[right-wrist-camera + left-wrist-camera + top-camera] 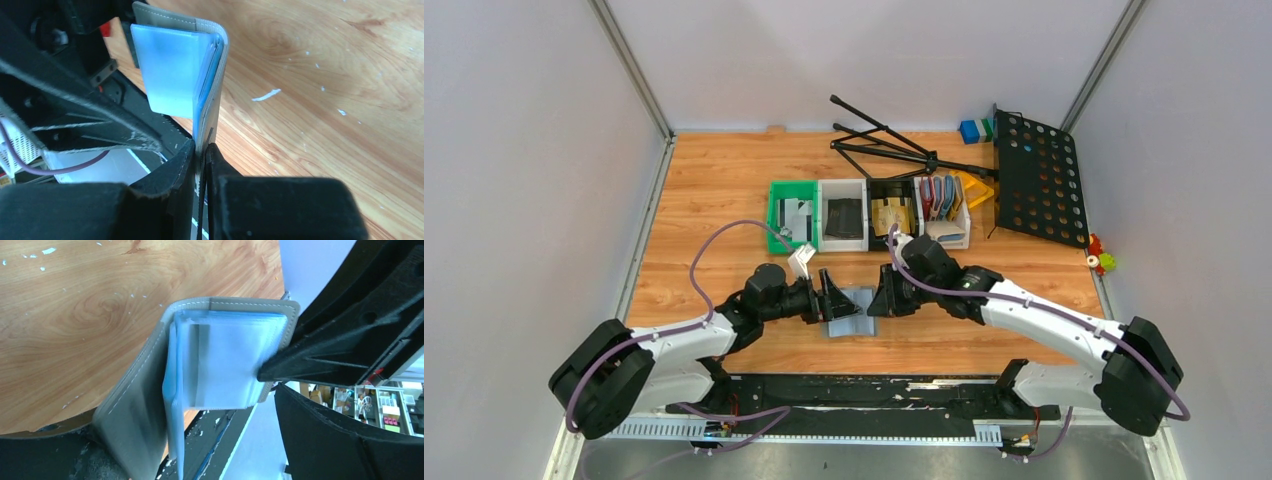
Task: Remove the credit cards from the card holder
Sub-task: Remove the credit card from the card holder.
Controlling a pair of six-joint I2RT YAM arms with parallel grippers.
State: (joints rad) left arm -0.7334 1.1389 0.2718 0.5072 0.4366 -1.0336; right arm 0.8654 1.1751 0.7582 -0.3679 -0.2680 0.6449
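Left gripper (838, 297) spread wide, right gripper (202, 152) (facing it) clamped

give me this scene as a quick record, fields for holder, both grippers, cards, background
holder: card holder, half open, held up off the table between the two grippers
right: right gripper shut on the edge of the holder's cover
left: left gripper open, jaws either side of the holder, not clamping
cards: credit cards cannot be made out inside the pale pockets
background: row of bins behind the holder
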